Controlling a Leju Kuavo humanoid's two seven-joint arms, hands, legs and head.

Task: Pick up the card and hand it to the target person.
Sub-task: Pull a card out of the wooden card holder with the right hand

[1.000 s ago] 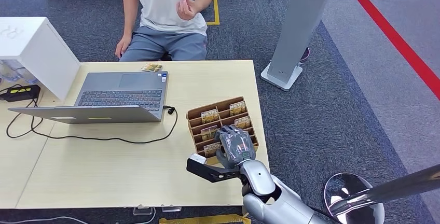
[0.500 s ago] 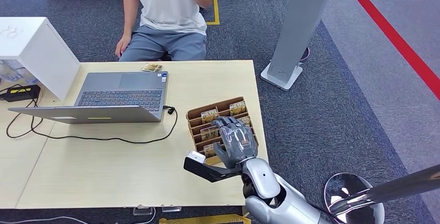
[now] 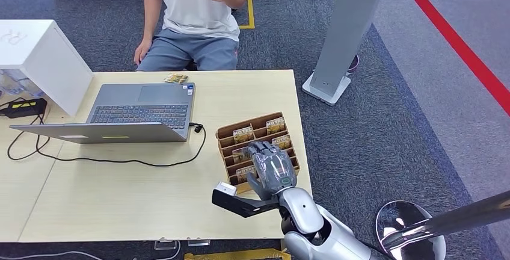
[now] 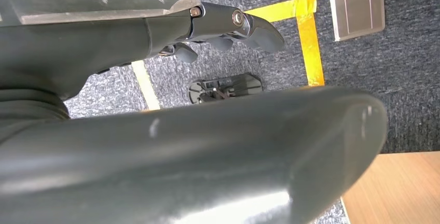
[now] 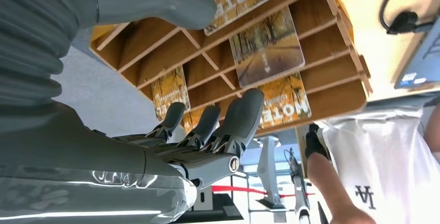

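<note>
A: Where's the grey many-fingered right hand (image 3: 272,170)?
B: Lower centre of the head view, poised over the brown slotted wooden card rack (image 3: 227,132) at the right end of the pale wooden table (image 3: 120,194). Fingers (image 5: 244,114) apart and stretched towards the slots, thumb spread wide on the other side, nothing between them.

A: And the autumn-printed hotel cards?
B: Sitting in the rack's compartments. One card (image 5: 265,46) lying in a middle slot, just past the fingertips in the right wrist view; others in neighbouring slots, some printed "HOTEL". Touching or only close, can't tell.

A: Left hand (image 4: 228,27)?
B: Seen in the left wrist view, fingers curled loosely, gripping nothing, above dark carpet with yellow tape.

A: Anything else on the table?
B: Open grey laptop (image 3: 141,111) at centre left, black cable (image 3: 120,160) looping in front of it, white box (image 3: 36,55) at upper left, a small stack of cards (image 3: 175,78) at the far edge.

A: The person?
B: Seated person in a white T-shirt (image 3: 189,1) at top centre, beyond the table, one hand raised at the chest.
</note>
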